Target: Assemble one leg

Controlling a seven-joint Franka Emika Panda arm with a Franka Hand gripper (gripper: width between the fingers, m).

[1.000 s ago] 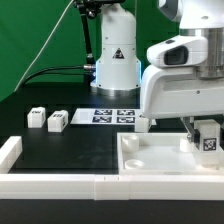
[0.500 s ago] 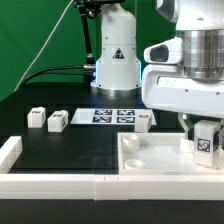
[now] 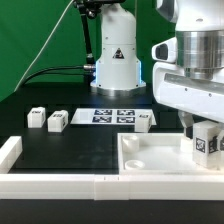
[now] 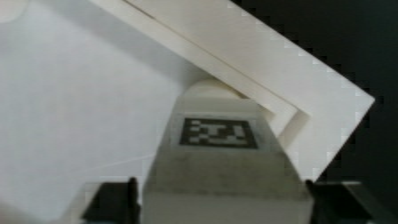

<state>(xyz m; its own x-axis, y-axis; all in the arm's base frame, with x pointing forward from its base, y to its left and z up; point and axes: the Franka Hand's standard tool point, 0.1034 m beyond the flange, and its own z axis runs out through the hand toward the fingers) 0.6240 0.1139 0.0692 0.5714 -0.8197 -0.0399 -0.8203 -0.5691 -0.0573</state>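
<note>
My gripper (image 3: 206, 140) is shut on a leg (image 3: 207, 144), a small white block with a black-and-white tag on its face. I hold it upright over the near right corner of the large white square panel (image 3: 150, 160). In the wrist view the leg (image 4: 222, 140) runs out from between my two dark fingertips (image 4: 111, 200) toward the panel's raised corner rim (image 4: 267, 60). Three more legs lie on the black table: two at the exterior view's left (image 3: 37, 118), (image 3: 57, 121) and one by the marker board (image 3: 146, 120).
The marker board (image 3: 112, 116) lies behind the panel. A white rail (image 3: 50, 182) runs along the front, with a short post (image 3: 9, 152) at the left. The robot base (image 3: 116, 55) stands at the back.
My gripper with the leg has turned a lot in place. The leg by the marker board is still in view.
</note>
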